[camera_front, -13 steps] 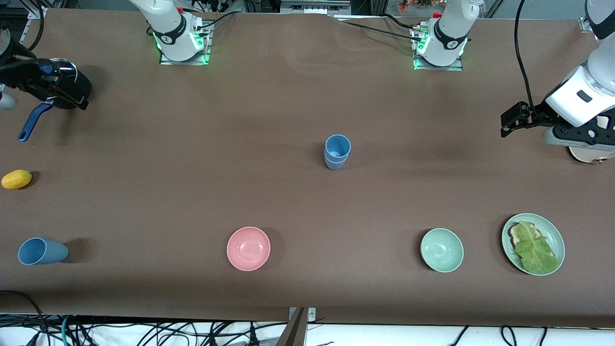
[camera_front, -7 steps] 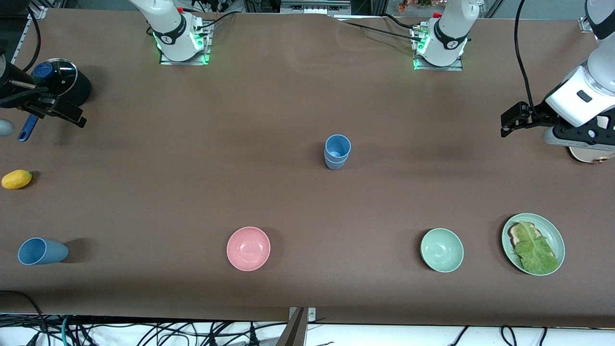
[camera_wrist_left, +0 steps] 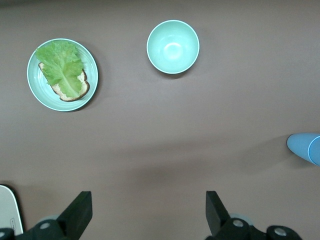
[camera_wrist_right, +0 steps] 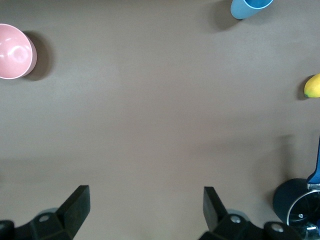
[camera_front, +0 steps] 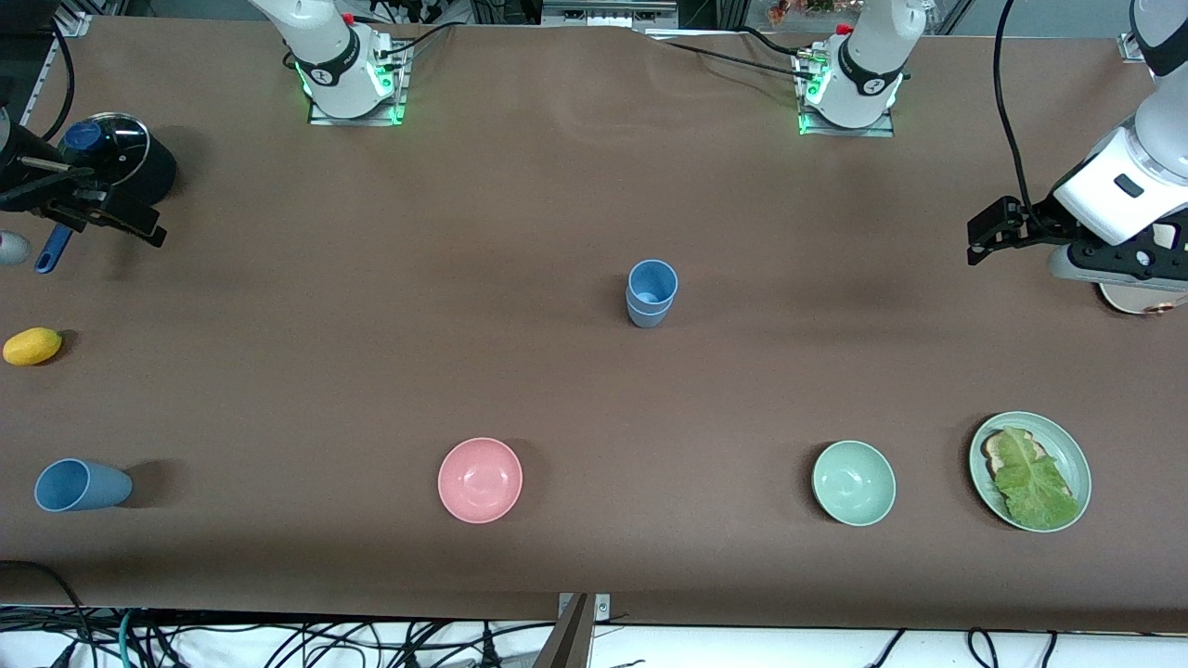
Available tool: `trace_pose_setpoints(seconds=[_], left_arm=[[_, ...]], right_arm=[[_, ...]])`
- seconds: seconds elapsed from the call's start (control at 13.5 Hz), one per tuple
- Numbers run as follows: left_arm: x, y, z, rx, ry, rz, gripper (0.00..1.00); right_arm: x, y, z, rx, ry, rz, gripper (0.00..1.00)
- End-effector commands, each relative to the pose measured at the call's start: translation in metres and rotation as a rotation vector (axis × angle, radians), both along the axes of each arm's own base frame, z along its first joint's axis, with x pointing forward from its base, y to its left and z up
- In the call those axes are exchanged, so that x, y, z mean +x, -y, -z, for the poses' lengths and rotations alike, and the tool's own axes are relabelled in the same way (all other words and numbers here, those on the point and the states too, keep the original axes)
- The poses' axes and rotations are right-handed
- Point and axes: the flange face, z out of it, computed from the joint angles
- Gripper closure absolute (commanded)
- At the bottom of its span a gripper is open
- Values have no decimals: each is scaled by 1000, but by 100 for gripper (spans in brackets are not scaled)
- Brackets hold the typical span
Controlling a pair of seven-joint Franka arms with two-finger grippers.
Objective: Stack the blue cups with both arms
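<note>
Two blue cups (camera_front: 652, 292) stand nested in one stack at the table's middle; the stack's edge shows in the left wrist view (camera_wrist_left: 306, 147). A third blue cup (camera_front: 82, 485) sits alone at the right arm's end, near the front camera, also in the right wrist view (camera_wrist_right: 250, 7); I cannot tell if it stands or lies. My right gripper (camera_front: 139, 223) is open and empty beside a black pot (camera_front: 130, 162); its jaws (camera_wrist_right: 145, 205) stand wide apart. My left gripper (camera_front: 986, 232) is open and empty at the left arm's end (camera_wrist_left: 148, 207).
A pink bowl (camera_front: 480, 480), a mint-green bowl (camera_front: 854, 482) and a green plate with bread and lettuce (camera_front: 1030, 471) line the table's near side. A yellow lemon (camera_front: 32, 345) lies by the pot's blue handle.
My right gripper has moved a little and still hides part of the black pot. The left arm and the cups have not moved.
</note>
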Motion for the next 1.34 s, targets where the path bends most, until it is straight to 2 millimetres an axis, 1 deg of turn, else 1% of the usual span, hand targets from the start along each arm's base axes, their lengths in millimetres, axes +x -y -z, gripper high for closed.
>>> trace_pose_setpoints(seconds=[0.0, 0.22, 0.52, 0.82, 1.26], left_arm=[[-2, -2, -4, -16, -5, 16, 0], [-1, -1, -5, -18, -2, 15, 0], [-1, -1, -5, -18, -2, 17, 0], [-1, -3, -5, -18, -2, 14, 0], [-1, -2, -5, -18, -2, 15, 0]], right_arm=[[5, 1, -4, 0, 0, -20, 0], [6, 2, -2, 2, -1, -31, 0], [7, -6, -3, -1, 5, -44, 0], [7, -3, -3, 1, 6, -41, 0], [8, -6, -3, 8, 11, -43, 0]])
